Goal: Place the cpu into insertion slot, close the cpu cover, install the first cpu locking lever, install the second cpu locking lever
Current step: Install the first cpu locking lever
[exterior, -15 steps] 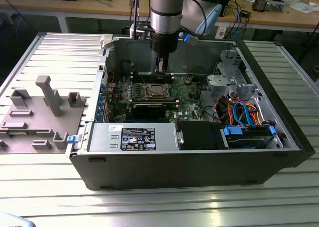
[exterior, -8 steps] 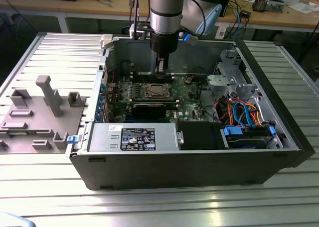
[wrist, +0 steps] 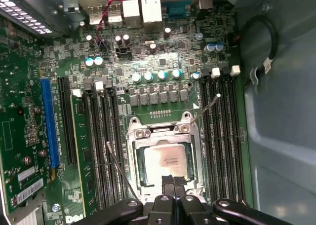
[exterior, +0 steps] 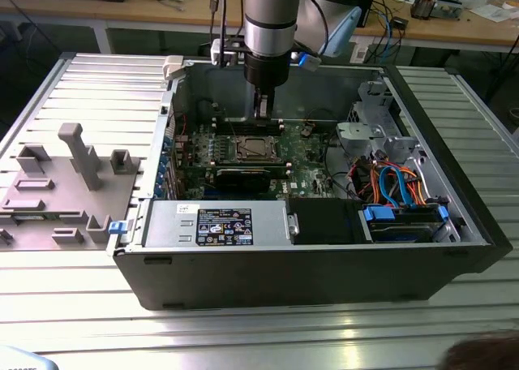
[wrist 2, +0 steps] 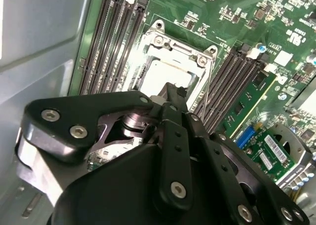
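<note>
The cpu (wrist: pixel 165 162) lies flat just beneath the tool (wrist: pixel 174 179), tips together.

The tabletop (exterior: pixel 268 337) is shiny grey metal with long grooves running from side to side. A big dark computer case (exterior: pixel 308 264) lies on it in the middle, with its open side facing up. In the exterior view, at nine o'clock from the case, a flat grey holder (exterior: pixel 49 212) lies on the tabletop, just beside the case wall. Grey blocks stand up from this holder, and one tall post (exterior: pixel 77 151) sticks up higher than the others.
</note>
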Controlling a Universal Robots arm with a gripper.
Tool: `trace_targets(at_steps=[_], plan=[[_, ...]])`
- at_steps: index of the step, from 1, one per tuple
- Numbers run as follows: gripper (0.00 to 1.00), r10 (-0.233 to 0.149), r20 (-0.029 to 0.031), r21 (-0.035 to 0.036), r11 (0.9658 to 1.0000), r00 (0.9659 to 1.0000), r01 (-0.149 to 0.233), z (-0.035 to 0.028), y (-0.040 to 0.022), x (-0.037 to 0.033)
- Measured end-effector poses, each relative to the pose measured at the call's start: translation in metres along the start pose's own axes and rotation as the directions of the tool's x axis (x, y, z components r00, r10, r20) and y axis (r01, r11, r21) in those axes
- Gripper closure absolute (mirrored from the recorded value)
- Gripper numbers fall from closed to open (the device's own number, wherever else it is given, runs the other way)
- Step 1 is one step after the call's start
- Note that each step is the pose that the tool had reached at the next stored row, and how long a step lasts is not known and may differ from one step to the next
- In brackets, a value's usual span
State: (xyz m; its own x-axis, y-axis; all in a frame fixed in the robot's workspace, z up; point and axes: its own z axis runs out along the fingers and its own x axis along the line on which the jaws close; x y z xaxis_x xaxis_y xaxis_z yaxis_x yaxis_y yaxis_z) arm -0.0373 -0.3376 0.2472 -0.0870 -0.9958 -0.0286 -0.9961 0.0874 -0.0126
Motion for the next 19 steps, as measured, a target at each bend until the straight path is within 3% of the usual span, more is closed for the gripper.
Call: trace_targets(at_steps=[19], plan=[[0.89, -0.090, 0.0012, -0.0025, 0.9960, 0.9960, 0.090, 0.0000, 0.0000, 0.0000]])
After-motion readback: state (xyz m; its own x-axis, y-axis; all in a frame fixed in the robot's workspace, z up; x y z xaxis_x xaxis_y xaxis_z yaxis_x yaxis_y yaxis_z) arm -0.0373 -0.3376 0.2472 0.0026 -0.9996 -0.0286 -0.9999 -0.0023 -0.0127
